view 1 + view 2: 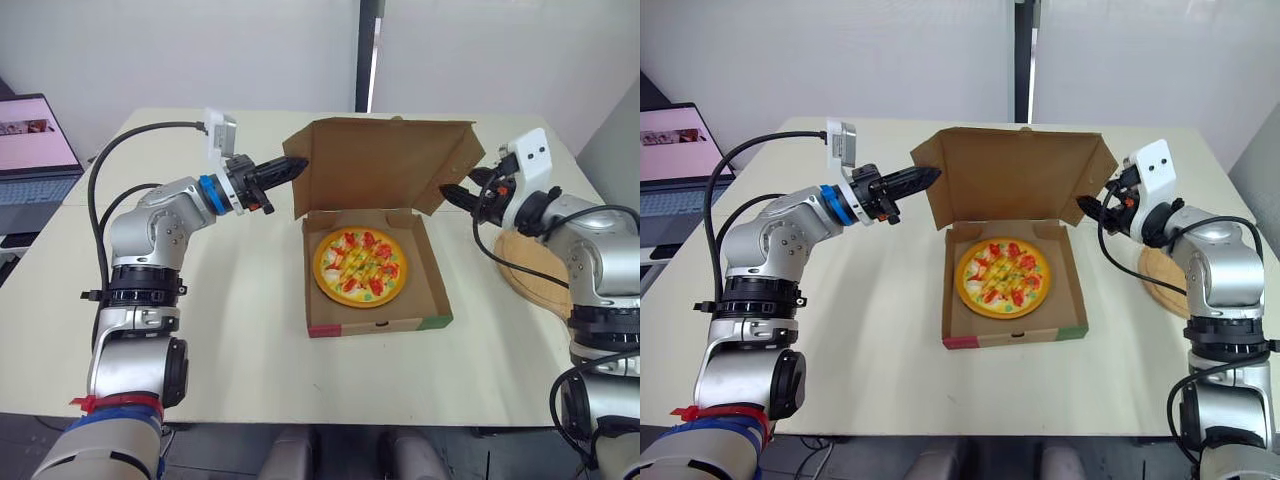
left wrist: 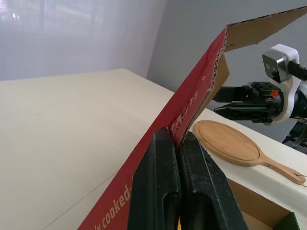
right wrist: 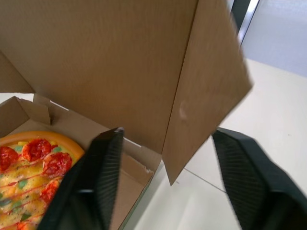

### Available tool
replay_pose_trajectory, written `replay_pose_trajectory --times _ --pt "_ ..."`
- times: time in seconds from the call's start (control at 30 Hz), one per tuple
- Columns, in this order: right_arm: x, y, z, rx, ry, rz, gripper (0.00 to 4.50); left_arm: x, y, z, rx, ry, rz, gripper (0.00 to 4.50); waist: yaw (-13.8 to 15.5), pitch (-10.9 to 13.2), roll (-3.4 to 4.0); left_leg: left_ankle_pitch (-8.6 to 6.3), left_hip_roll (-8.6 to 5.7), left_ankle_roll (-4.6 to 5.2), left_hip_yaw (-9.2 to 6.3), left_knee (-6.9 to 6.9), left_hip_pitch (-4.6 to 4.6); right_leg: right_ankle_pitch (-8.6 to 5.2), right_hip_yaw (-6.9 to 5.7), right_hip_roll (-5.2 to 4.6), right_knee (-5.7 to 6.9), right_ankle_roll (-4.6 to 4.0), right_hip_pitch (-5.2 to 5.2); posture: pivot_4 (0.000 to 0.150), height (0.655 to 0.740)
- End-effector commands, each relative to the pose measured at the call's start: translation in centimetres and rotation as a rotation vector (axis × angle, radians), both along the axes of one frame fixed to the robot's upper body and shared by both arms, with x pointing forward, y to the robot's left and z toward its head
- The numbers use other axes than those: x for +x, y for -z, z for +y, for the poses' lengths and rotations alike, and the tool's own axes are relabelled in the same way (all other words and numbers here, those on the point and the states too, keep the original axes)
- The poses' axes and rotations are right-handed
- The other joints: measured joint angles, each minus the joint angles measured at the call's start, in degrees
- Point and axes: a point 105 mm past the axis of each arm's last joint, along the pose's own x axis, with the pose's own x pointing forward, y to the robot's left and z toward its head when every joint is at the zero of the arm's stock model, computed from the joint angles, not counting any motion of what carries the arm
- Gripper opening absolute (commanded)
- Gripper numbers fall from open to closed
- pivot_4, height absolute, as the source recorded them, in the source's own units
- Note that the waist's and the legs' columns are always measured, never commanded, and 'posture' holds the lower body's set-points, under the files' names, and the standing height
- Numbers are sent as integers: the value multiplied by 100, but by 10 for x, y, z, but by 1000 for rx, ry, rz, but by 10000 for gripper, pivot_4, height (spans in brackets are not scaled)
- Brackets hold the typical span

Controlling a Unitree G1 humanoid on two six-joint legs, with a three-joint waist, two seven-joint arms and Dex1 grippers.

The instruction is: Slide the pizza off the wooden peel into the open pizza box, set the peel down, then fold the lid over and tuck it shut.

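On the counter [image 1: 230, 330], the left gripper [image 1: 295, 165] pinches the upright lid [image 1: 385, 160] by its left edge. The right gripper [image 1: 448, 191], jaws spread, seemingly straddles its right flap.

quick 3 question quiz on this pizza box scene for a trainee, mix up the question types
1. True or false: the pizza lies inside the box.
2. Where is the wooden peel? A) on the table, right of the box B) inside the box C) under the pizza
3. Fill in: the left claw is shut on the edge of the ___, while the right claw is open astride its side flap.
Key: 1 true; 2 A; 3 lid.
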Motion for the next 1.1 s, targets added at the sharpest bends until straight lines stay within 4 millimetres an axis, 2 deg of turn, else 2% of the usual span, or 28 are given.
replay_pose_trajectory --times 0.03,0.2,0.23,0.43,0.73,0.9,1.0,1.07,1.1 --pt "-1 -20 5 12 -22 -73 19716 -2 -13 -3 -5 19 -49 0 0 0 0 0 0 0 0 0 0 0 0 0 1 0 0 1500 7281" --pt "-1 -23 12 23 -47 -72 1768 -2 -13 -3 -7 19 -47 0 -3 0 0 0 0 0 1 1 0 0 1 0 1 0 0 1500 7281" --pt "-1 -23 12 25 -49 -72 202 -2 -13 -3 -7 20 -47 0 -3 0 0 0 0 0 1 1 0 0 0 0 1 0 0 1500 7281" --pt "0 -29 13 33 -32 -101 202 -1 -14 -7 -7 18 -54 0 -1 0 0 0 0 0 1 1 0 0 0 0 2 0 -1 1500 7281" --pt "-17 -53 -3 18 24 -161 202 11 -28 -26 -40 -7 -114 0 3 0 0 0 -1 1 2 2 -4 0 0 0 1 0 -2 1500 7281" --pt "-27 -53 -2 11 31 -150 202 18 -28 -31 -12 -11 -127 0 -22 0 0 0 0 1 4 -1 -4 0 1 1 4 0 -5 1500 7281" --pt "-28 -47 0 8 38 -136 0 16 -26 -32 20 -2 -150 5883 -32 0 0 0 1 1 7 -1 -3 0 2 2 4 0 -5 1500 7281" --pt "-28 -45 1 10 37 -131 0 13 -28 -30 20 3 -165 12705 -30 0 0 0 1 1 6 -1 -4 0 2 2 4 0 -5 1500 7281" --pt "-29 -45 2 12 35 -130 0 11 -29 -29 21 1 -171 14614 -31 0 0 0 1 1 6 0 -4 0 2 1 4 0 -5 1500 7281"
